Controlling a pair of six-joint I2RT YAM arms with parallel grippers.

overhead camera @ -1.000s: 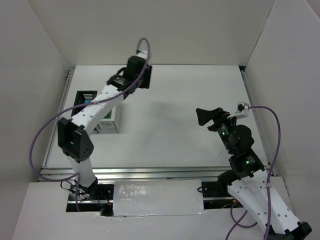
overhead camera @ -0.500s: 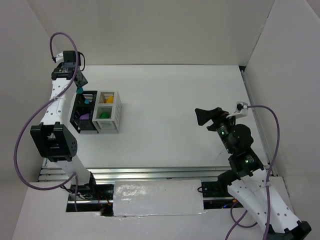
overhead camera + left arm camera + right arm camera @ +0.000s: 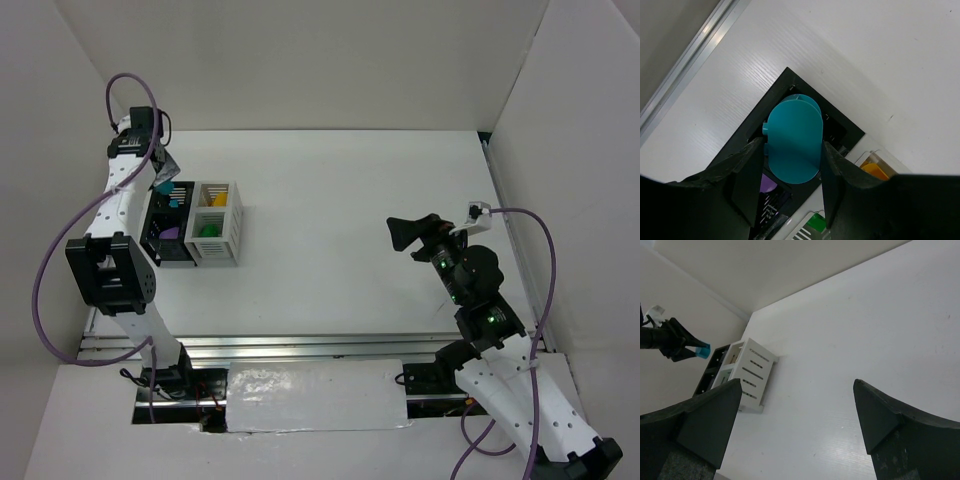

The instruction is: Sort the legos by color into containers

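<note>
My left gripper (image 3: 163,180) is shut on a teal lego (image 3: 160,186) and holds it just above the far compartment of the black container (image 3: 160,248). In the left wrist view the teal lego (image 3: 794,140) sits between my fingers over the black container (image 3: 790,75), with a purple lego (image 3: 767,182) in the near compartment. The white container (image 3: 232,235) stands beside it, holding a yellow-orange lego (image 3: 218,200) and a green lego (image 3: 208,229). My right gripper (image 3: 412,232) is open and empty at the right. It also shows in the right wrist view (image 3: 797,415).
A metal rail (image 3: 685,75) runs along the table's left edge, close to the black container. White enclosure walls (image 3: 300,60) stand at the back and on both sides. The right wrist view shows both containers (image 3: 752,375) far off to the left.
My left arm has swung from the back middle of the table to the left, uncovering the containers, and now holds the teal lego over the black one. The right arm has barely moved.
</note>
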